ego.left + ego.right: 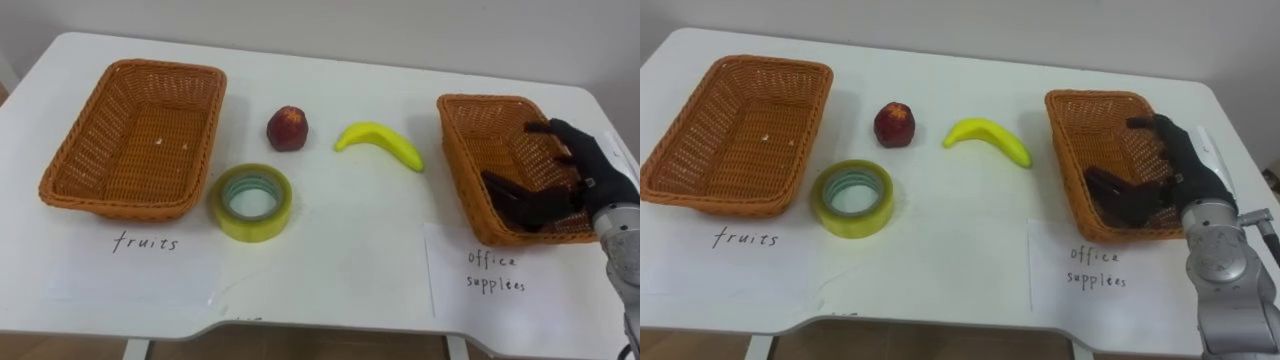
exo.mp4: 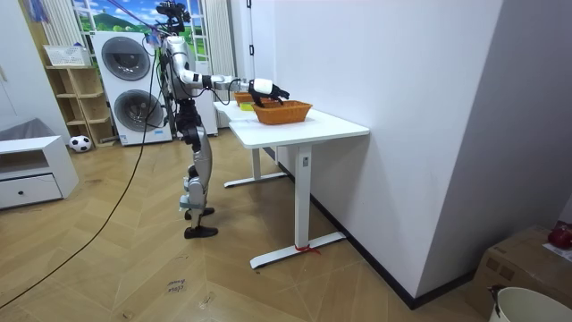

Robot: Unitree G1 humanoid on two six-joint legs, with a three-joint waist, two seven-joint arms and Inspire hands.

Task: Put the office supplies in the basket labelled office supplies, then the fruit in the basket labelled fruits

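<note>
Nearest, at the lower edge of the frame, two paper label sheets (image 1: 130, 265) lie on the white worktop (image 1: 340, 250), one in front of each basket. Just beyond the left sheet, left of centre, the yellow tape roll (image 1: 251, 202) lies flat, close beside the left basket (image 1: 70, 180), which holds nothing yet. At the right edge, the right hand (image 1: 585, 170) hangs over the right basket (image 1: 455, 170) with its upper fingers reaching across the inside. A dark shape shows below them against the basket floor. I cannot tell whether it is the thumb or an office item, but the hand is open and grips nothing. Farther back, at centre, the apple (image 1: 287, 127) and the banana (image 1: 380, 143) rest on the worktop between the baskets. By my reading the sorting is barely begun: both fruits and the tape are left to place.
</note>
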